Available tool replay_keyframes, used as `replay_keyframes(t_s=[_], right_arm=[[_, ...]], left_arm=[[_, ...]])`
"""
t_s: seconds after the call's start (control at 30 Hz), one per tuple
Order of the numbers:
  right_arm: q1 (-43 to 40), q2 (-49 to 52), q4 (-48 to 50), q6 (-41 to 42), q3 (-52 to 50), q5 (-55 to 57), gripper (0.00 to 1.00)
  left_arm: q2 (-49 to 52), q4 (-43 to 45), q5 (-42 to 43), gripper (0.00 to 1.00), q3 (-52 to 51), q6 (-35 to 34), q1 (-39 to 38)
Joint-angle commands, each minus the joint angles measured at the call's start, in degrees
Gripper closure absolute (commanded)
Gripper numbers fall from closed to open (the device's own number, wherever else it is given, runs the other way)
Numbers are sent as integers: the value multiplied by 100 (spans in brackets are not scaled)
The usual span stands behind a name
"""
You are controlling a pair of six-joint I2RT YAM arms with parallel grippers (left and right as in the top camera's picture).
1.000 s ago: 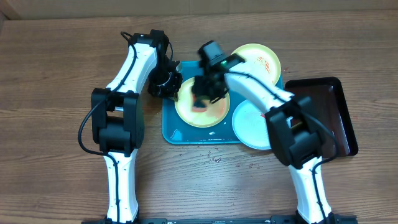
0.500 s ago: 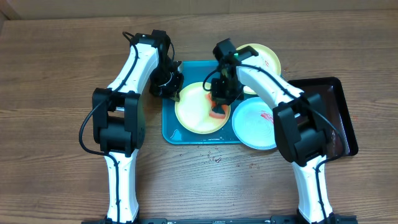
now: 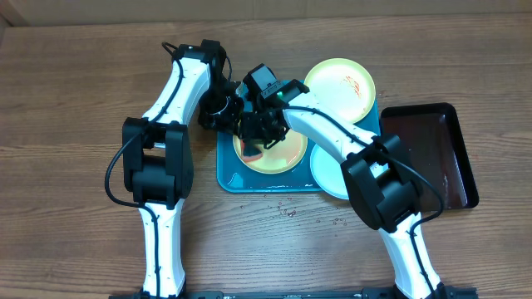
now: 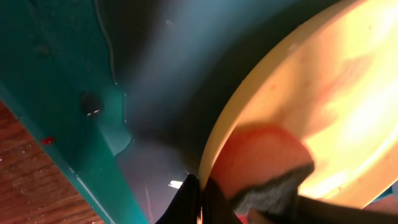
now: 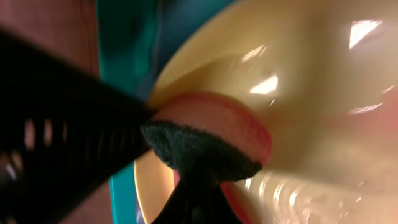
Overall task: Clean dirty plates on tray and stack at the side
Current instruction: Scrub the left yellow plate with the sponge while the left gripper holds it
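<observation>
While the sponge [image 5: 211, 134] presses down, the tray [image 3: 226, 162] holds three plates

Left gripper [image 3: 231, 120] is pinched on the rim of the left yellow-green plate [image 3: 287, 158]. Right gripper [image 3: 258, 137] clamps the sponge against it. The rear yellow-green plate [image 3: 341, 83] and the pale blue plate [image 3: 326, 170] lie alongside.

Overhead sits high above the wooden table [image 3: 66, 100], facing straight down, wide enough to take in the whole turquoise tray [image 3: 229, 173] and the tabletop round it. Left wrist is down low, right up against the yellow-rimmed plate [image 4: 298, 87], looking across the tray floor at its rim. Right wrist is closer still, nose-to-nose with the sponge [image 5: 211, 127]. All three share that plate, the sponge and the tray edge.
</observation>
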Motion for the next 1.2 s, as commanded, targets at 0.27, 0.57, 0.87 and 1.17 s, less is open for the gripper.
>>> replay_keyframes(t_s=[0.27,0.57,0.87,1.17], right_arm=[[-837,46,160,584,42,1349,96],[-1211,46,-1180,356,42,1102,96],[-804,46,-1676,-114,42,284,96],[-308,46,-599,190,-229,33,96]], left_arm=[[52,155,125,96,42,-568,-11],[50,350,-179,96,42,-844,-11],[52,501,-195,96,42,-964,-11],[52,472,-173,96,42,-964,-11]])
